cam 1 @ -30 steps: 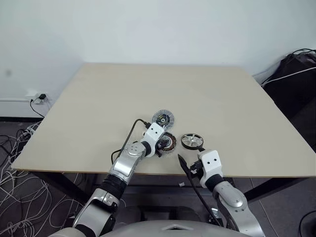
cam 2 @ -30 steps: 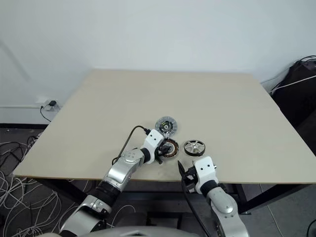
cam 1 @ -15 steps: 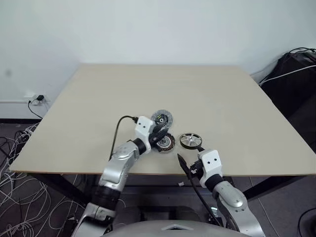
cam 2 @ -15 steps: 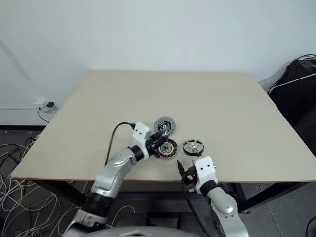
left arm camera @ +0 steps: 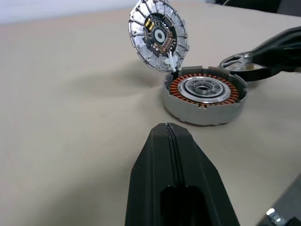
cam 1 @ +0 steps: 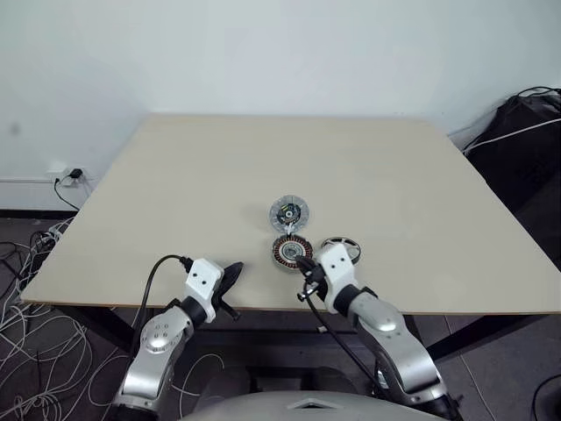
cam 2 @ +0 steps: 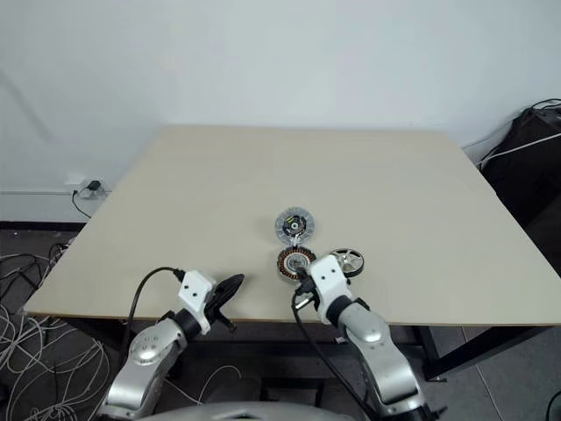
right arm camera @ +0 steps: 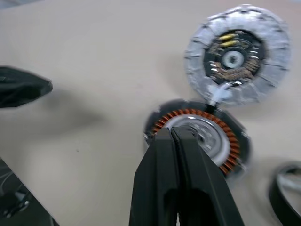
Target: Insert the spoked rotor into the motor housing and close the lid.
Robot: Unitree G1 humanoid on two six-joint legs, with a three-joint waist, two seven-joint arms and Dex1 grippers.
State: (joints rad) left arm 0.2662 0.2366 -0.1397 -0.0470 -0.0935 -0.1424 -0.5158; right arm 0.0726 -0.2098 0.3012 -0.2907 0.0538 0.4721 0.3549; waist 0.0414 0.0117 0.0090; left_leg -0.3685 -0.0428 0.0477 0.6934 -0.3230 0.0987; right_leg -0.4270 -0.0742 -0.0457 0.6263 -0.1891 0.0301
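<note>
Broadly, the beige table [cam 1: 175, 193] carried three motor parts near its front edge. The lid [cam 1: 288, 212] lay green-and-black face up at twelve o'clock from the motor housing [cam 1: 290, 252], just beside it, and the spoked rotor [cam 1: 344, 248] sat at three o'clock. The right gripper [cam 1: 304, 266], fingers pressed together and empty, hovered at the housing's near edge. The left gripper [cam 1: 232, 274], likewise closed and empty, sat well apart toward eight o'clock.

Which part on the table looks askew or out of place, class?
The ribbed silver-grey lid with a green-and-black centre stands tilted up on edge, joined by a white piece to the copper-wound motor housing. The spoked silver rotor lies outside, uninserted.
</note>
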